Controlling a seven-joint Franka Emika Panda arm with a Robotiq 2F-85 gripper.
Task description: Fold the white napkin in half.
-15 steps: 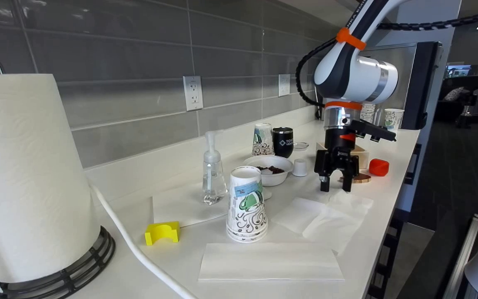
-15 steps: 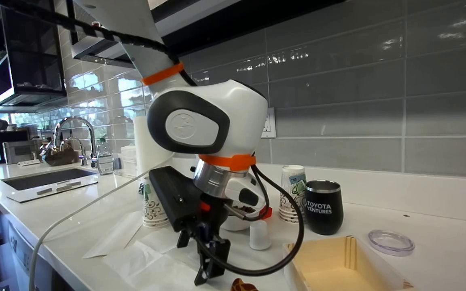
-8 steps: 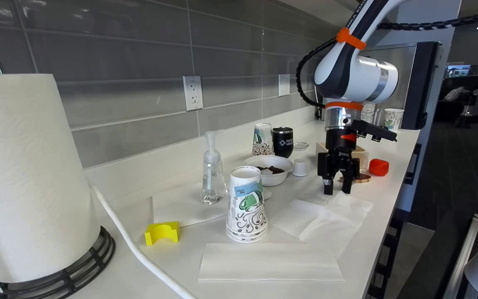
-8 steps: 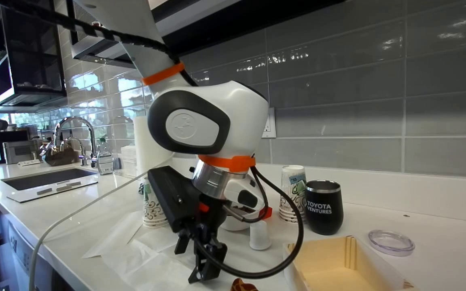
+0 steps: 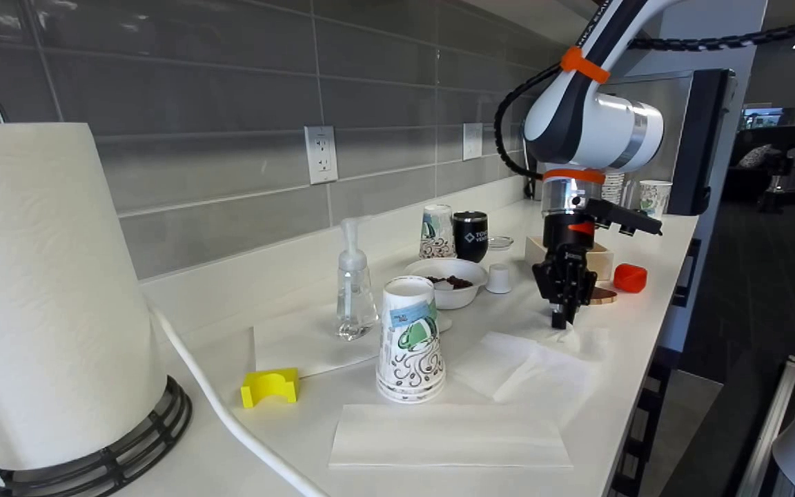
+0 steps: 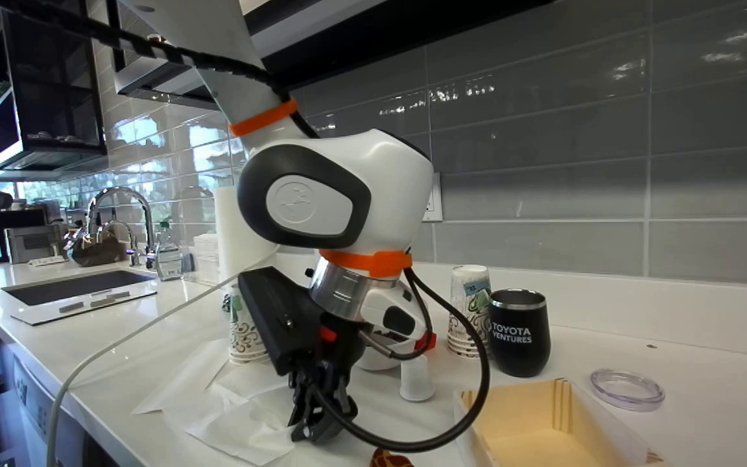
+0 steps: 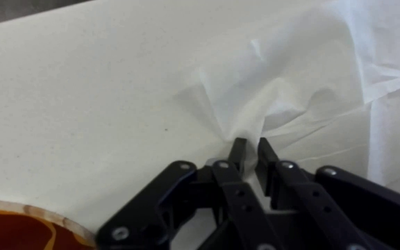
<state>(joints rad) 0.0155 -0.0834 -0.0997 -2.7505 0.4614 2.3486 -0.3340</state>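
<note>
The tool [image 7: 251,147] is pointing down at the tabletop [image 5: 308,435] and it's pinching the white napkin [image 7: 318,86], fingertips nearly meeting with a bunched-up bit caught between them. Little creases are fanning out from that pinch. The rest of the napkin is lying loose on the tabletop, kinda wrinkled, with a fold line running across it.

A round brown disc [image 7: 16,229] with a pale rim is sitting just beside the tool. A bit further out, a red block [image 5: 630,277] is sitting near a pale wooden box [image 6: 516,412]. A little white cup [image 5: 499,279] is standing next to a white bowl [image 5: 458,298] that's holding some dark bits [image 5: 454,282]. Past those, a black mug [image 6: 519,337] is standing beside a paper cup stack [image 6: 469,318].

Across the napkin from the disc, another cup stack [image 5: 411,352] is standing upside down, and a long white sheet [image 5: 449,438] is lying flat close by. Can't tell if that sheet is touching the napkin, tbh.

Further along, a pump bottle [image 5: 352,304] is standing near a yellow block [image 5: 270,385]. Well apart from the tool, a big paper towel roll [image 5: 52,297] is standing with a white cord [image 5: 221,407] running past it.
</note>
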